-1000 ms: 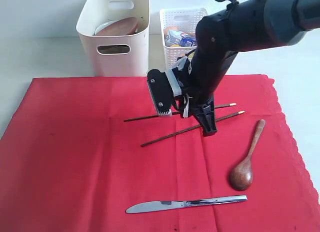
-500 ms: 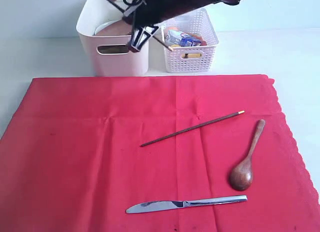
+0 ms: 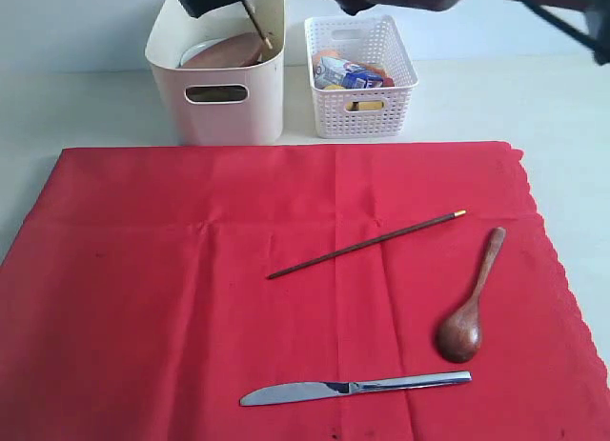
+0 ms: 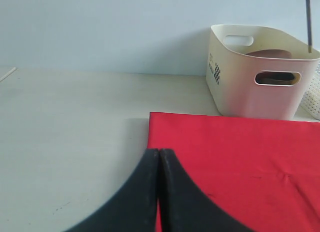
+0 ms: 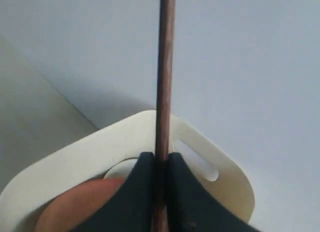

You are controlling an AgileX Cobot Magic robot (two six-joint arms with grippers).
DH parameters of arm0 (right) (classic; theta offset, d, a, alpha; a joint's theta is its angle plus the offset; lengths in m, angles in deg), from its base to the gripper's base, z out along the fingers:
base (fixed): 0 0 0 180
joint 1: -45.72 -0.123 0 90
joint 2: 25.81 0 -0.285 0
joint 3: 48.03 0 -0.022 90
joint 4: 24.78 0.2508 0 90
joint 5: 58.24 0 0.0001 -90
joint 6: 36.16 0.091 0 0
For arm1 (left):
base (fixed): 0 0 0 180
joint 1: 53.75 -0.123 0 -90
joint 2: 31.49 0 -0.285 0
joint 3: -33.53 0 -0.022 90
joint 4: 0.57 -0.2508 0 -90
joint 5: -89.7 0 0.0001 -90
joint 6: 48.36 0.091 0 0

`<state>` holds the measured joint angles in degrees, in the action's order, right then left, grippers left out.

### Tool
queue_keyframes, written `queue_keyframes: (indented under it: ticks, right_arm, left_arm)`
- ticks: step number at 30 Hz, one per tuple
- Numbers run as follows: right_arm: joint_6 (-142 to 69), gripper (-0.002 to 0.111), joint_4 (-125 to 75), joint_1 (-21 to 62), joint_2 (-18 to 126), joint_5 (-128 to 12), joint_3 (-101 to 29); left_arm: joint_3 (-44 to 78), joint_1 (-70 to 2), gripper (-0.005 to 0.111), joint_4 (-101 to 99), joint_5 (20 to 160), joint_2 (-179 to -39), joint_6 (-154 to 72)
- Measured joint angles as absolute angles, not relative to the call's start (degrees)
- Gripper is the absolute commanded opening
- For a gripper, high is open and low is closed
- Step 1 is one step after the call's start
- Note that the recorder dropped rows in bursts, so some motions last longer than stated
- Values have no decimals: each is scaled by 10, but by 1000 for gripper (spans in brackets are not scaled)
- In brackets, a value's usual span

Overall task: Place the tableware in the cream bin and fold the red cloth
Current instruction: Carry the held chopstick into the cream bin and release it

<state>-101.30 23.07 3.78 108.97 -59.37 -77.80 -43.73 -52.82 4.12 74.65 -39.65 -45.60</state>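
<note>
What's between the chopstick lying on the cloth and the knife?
Exterior view: mostly bare red cloth. Only at their right ends does the wooden spoon sit between the chopstick and the knife.

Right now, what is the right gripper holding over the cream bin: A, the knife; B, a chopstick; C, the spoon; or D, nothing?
B: the right gripper is shut on a chopstick above the cream bin, while the spoon and knife lie on the red cloth.
</note>
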Motion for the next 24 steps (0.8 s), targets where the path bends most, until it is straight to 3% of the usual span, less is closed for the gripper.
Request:
queue_keyframes:
  ticks: [6, 16, 24]
  right_arm:
    - [-942, 12, 243, 38, 1158, -531, -844]
    - [-904, 62, 247, 38, 1180, -492, -861]
    - [-904, 66, 249, 38, 1152, -555, -863]
  left_arm:
    - [-437, -528, 2, 41, 747, -396, -456]
    - [-437, -528, 2, 41, 747, -396, -456]
    - [-437, -528, 2, 41, 747, -396, -456]
